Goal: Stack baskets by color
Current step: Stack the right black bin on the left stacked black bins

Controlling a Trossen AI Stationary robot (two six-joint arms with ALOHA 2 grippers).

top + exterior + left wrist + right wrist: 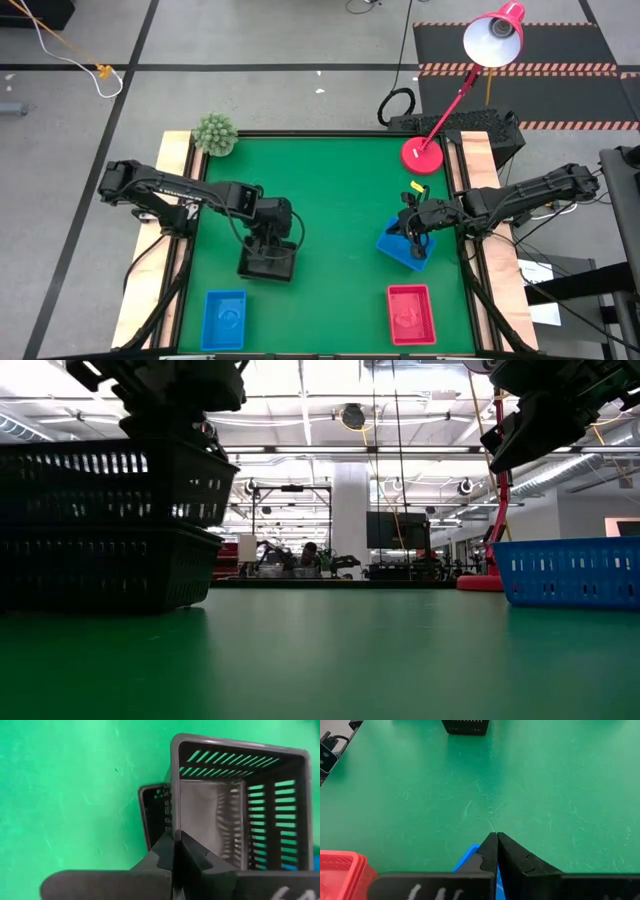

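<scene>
The left end effector (268, 243) pinches the rim of a black basket (266, 262), seemingly tilted above another; the right end effector (413, 238), pressed together, hovers over a skewed blue basket (404, 250).

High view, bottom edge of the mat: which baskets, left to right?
Blue basket near the left corner → red basket right of centre. Both sit flat on the green mat, well apart, with no hand on either.

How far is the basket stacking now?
Red stack and one blue stack sit at the near edge. Left hand grips a black basket over another black one. Right hand hovers over a blue basket, not yet stacked.
</scene>
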